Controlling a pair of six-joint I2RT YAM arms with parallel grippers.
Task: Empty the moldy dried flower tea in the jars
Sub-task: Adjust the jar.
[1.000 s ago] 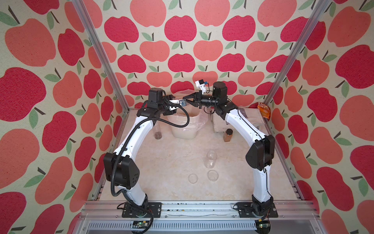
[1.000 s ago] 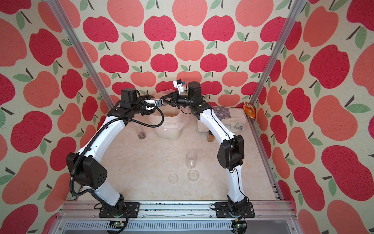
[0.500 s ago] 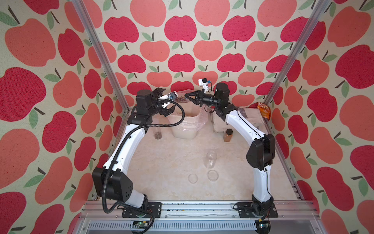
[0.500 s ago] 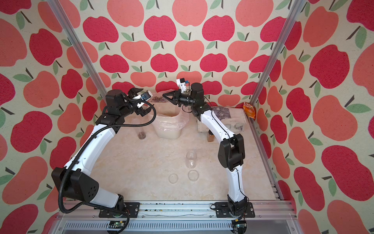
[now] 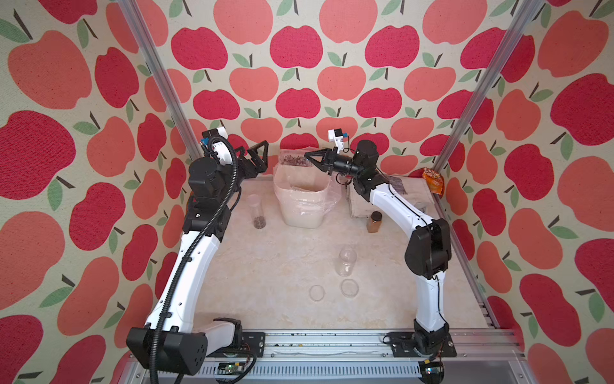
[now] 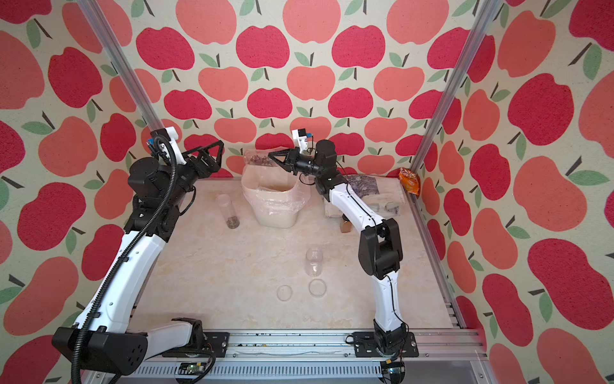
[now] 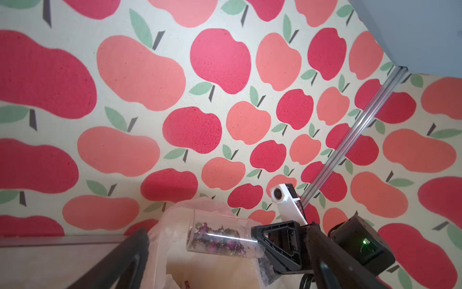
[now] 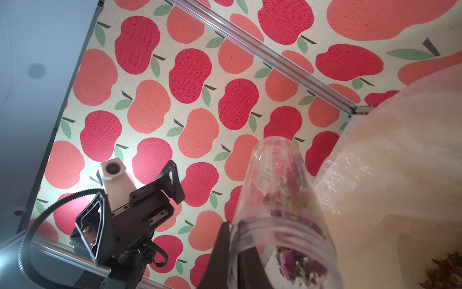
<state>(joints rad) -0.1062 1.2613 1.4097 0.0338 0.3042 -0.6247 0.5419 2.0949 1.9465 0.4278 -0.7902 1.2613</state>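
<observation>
Where the held jar (image 5: 293, 159) lies: on its side at upper centre in both top views, over the back rim of the bin (image 5: 300, 212), neck end toward the right tool (image 5: 308, 156), base toward the left tool (image 5: 260, 157).
Right tool: jaws clamped on the held jar near its threaded neck; in the right wrist view one dark finger (image 8: 220, 250) presses the clear wall.
Left tool: jaws spread wide with nothing between them, left of the held jar and apart from it.
Dried flower tea (image 7: 217, 241): purplish-brown buds strewn along the lower wall of the held jar.
Tea in bin: a small heap (image 8: 445, 272) at the lower right corner of the right wrist view, inside the clear liner.
Standing jar (image 5: 257, 211): upright on the worktop (image 5: 282, 259), left of the bin, a thin dark layer (image 5: 259, 221) at its bottom.
Empty jar (image 5: 346, 261): upright and open at centre right, well apart from both tools.
Two lids (image 5: 316, 292) (image 5: 349, 287): flat on the worktop just below the empty jar.
Amber jar (image 5: 374, 222): black cap, right of the bin, beside the right arm.
Orange packet (image 5: 433, 179): right rear corner; its print is too small to read.
</observation>
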